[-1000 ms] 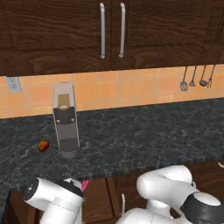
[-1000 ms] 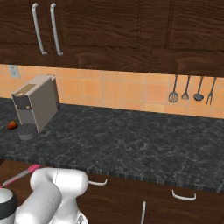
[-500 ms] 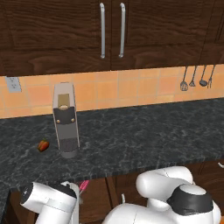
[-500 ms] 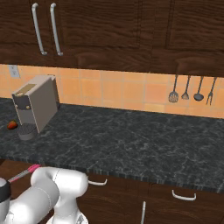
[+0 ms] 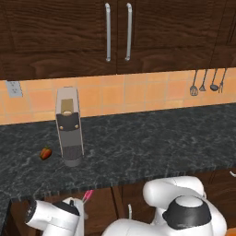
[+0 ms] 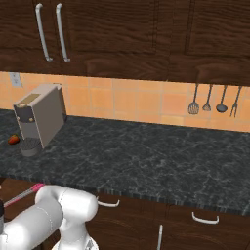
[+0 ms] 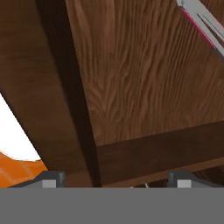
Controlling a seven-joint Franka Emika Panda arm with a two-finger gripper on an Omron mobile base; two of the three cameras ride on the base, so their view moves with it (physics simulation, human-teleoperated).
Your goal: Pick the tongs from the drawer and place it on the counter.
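The magenta-pink tongs (image 7: 200, 21) lie on the wooden floor of the open drawer (image 7: 144, 78), at the top right of the hand view. My gripper (image 7: 114, 180) is open, its two dark fingertips (image 7: 50, 179) standing wide apart at the bottom of that view, well short of the tongs, with nothing between them. A drawer wall crosses just ahead of the fingertips. In the base views a pink end of the tongs (image 5: 87, 196) (image 6: 28, 192) pokes out beside my white arm, below the front edge of the black speckled counter (image 5: 152, 143) (image 6: 146, 156).
A grey coffee machine (image 5: 69, 126) (image 6: 40, 117) stands at the counter's left, with a small red fruit (image 5: 45, 153) (image 6: 14, 139) beside it. Dark utensils (image 5: 207, 83) (image 6: 215, 100) hang on the orange tiled wall. Lower drawers carry silver handles (image 6: 204, 218).
My arm's white links have sunk lower and further left under the counter edge. The things on the counter have not moved.
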